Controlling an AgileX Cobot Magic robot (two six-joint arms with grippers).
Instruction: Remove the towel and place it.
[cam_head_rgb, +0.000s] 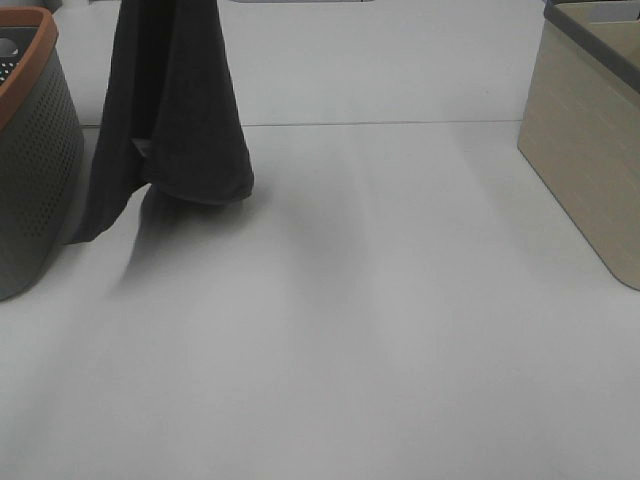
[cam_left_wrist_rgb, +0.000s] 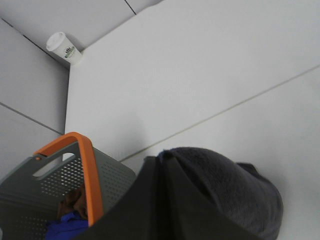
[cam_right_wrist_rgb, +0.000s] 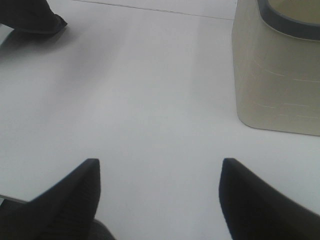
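White tabletop (cam_head_rgb: 400, 330) fills most of the high view, with a thin seam running across it towards the back. At the left edge stands a grey perforated basket (cam_head_rgb: 35, 150) with an orange rim; at the right edge stands a beige bin (cam_head_rgb: 590, 150) with a darker grey rim.

Just beside the grey basket, the towel (cam_head_rgb: 175, 110) hangs down from above the top of the high view as a dark, bunched column. Its rounded lower fold casts a shadow on the table, and a narrower tail drops lower along the basket wall. Whether that tail touches the table cannot be told.

The left gripper (cam_left_wrist_rgb: 160, 170) has its 2 fingers pressed together on the towel, whose terry bulk bulges out past them. That wrist view also shows blue cloth (cam_left_wrist_rgb: 67, 225) inside the grey basket and a white paper cup (cam_left_wrist_rgb: 62, 47) far off.

The right gripper (cam_right_wrist_rgb: 160, 162) is spread wide over bare table, holding nothing, with the beige bin near it
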